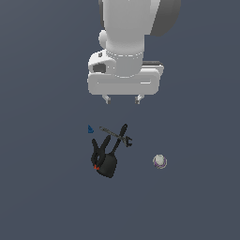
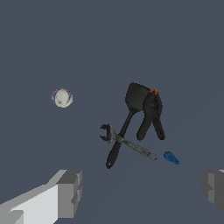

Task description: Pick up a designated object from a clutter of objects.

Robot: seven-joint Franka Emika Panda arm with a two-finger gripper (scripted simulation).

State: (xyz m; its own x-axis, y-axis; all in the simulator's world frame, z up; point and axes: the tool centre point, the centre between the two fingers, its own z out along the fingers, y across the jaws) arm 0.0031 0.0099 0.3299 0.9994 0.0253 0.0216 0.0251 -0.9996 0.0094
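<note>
So the ball (image 1: 160, 161) is sitting nearest the exterior camera, alone on the bare floor (image 1: 42, 197), off to the exterior view's right and well apart from the black lump with prongs (image 1: 105, 161). Being round, it isn't pointing anywhere and has no long axis, so any wrist angle is working fine. Further back the thin grey tool (image 1: 115, 134) is lying across the long black handle, tiny blue wedge (image 1: 90, 129) just beside it. Farthest, the gripper (image 1: 122, 99) is hanging above the pile with jaws spread wide, holding nothing. I'm thinking it should be sliding over the ball first, centring, then dropping straight down so it isn't nudging it away
</note>
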